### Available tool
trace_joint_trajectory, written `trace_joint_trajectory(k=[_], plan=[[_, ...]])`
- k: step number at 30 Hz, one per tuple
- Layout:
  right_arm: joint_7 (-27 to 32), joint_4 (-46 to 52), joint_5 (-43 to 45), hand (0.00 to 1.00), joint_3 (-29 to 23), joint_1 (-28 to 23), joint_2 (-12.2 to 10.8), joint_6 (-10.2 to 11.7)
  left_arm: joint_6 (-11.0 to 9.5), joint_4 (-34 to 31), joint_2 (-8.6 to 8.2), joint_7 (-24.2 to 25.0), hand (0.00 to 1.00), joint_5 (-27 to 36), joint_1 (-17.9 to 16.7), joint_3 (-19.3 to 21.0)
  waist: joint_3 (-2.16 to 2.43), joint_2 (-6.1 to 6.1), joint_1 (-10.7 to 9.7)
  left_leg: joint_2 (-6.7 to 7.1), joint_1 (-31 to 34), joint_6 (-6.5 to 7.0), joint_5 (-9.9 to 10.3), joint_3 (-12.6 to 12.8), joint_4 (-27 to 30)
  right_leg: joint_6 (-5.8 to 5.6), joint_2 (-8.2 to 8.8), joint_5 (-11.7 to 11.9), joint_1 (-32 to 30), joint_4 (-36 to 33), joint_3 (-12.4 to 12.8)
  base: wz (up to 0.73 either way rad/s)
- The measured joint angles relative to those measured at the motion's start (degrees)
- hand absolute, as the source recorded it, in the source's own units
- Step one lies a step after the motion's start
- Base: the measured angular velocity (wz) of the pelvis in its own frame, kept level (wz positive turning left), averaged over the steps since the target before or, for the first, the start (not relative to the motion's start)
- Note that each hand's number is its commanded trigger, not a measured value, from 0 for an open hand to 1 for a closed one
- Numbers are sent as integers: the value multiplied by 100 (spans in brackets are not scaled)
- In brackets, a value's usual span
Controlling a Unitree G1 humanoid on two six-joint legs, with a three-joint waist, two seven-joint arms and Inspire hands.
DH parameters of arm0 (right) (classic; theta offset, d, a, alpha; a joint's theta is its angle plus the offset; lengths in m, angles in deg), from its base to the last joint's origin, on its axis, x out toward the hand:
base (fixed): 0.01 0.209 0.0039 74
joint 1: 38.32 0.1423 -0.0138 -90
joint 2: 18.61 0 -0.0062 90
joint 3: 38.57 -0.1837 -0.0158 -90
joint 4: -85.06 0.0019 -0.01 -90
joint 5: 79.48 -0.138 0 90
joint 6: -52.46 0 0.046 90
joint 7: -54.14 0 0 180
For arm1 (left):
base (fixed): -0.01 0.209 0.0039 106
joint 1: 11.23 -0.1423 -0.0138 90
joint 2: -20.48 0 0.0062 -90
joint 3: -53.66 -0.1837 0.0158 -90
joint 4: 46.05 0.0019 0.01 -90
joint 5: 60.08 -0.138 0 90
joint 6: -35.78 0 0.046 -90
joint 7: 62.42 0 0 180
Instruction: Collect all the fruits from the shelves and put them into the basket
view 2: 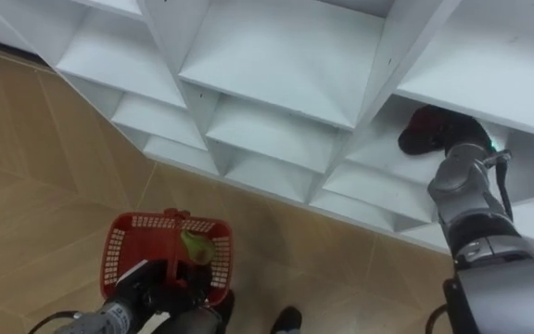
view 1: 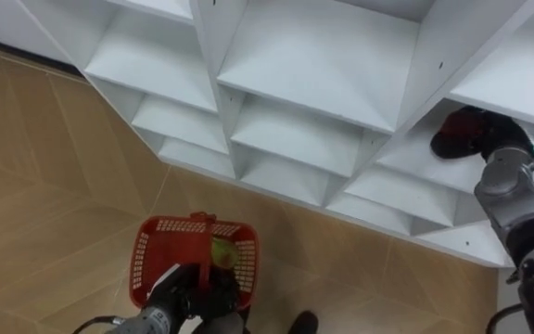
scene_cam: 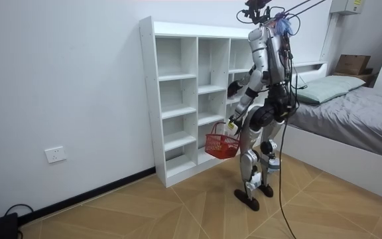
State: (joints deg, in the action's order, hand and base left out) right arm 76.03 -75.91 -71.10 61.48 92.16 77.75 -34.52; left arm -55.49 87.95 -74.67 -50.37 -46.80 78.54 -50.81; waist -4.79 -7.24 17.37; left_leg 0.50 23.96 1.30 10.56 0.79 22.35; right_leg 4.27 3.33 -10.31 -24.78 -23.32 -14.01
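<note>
The white closet [view 1: 313, 56] is the biggest thing here. It stands against the wall, with a bed [scene_cam: 357, 113] further to the room view's right, and the robot stands upright on the wooden floor [view 1: 54, 186] just in front of its right-hand column. Below the robot's chest hangs a red basket [view 1: 146, 250] of plastic mesh. The left robot hand [view 1: 182, 295] has its fingers curled round the handle and carries the basket clear of the floor. The right robot hand [view 1: 460, 132] is stretched into a middle compartment of the right-hand column, close above the board. Its fingers are dark against the shadow, so it cannot be told how far open it is or whether it has anything. One yellow-green fruit [view 1: 222, 252] lies in the basket, near the handle. Another fruit may be under the right hand, but that spot is hidden. Such a fruit is probably light, round and smooth, so it may roll on the flat board or slip from hard fingers, and it can bruise. It is best taken round its widest part, thumb on one side and fingers on the other, with a gentle squeeze. The basket is stiff but swings from its handle, so a fruit should be lowered into it, not dropped.
</note>
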Motion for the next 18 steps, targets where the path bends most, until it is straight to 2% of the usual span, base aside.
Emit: trace_joint_trajectory(k=[3,5,8,9,10,13,17,18], plan=[[-93,75,-24,100,0,-1,0,-26,1,-7,-1,-7,100,-7,7,17,13,-2,-22,-49,-226,-2,1,24,-83,-1,-73,62,266,205,14,-7],[-98,269,-128,100,-2,-10,-6,-52,4,-8,-3,-14,100,-57,-2,14,21,4,-106,-68,-319,-3,1,27,-88,-2,-103,95,413,323,10,0],[-100,654,-232,100,-3,-289,-72,-45,90,-99,9,-19,100,-62,-134,35,134,25,-262,-101,-612,-3,1,15,-175,-31,-179,189,838,679,-43,6],[-103,801,-240,100,-3,-421,-138,-52,108,-200,5,-23,100,-63,-246,34,217,27,-318,-102,-751,-3,1,36,-228,-47,-190,212,1000,774,-50,0],[-168,964,-257,100,0,-589,-175,-61,129,-300,-20,-24,100,-59,-321,28,268,32,-360,-98,-913,-3,2,64,-292,-58,-189,218,1150,837,-37,0],[-223,1424,-352,100,9,-1137,-306,-84,132,-530,-86,-32,100,-46,-464,28,322,89,-432,-85,-1302,-3,2,89,-488,-93,-198,239,1513,963,-20,-2],[-258,1627,-360,100,7,-1394,-514,-137,143,-552,-108,-126,100,-48,-505,25,350,144,-641,-79,-1603,-2,1,103,-618,-112,-198,226,1768,999,-12,-1],[-257,1811,-328,100,6,-1552,-568,-141,147,-687,-115,-199,100,-48,-611,29,366,151,-704,-80,-1692,-2,2,126,-670,-119,-204,220,1837,1055,3,0]])
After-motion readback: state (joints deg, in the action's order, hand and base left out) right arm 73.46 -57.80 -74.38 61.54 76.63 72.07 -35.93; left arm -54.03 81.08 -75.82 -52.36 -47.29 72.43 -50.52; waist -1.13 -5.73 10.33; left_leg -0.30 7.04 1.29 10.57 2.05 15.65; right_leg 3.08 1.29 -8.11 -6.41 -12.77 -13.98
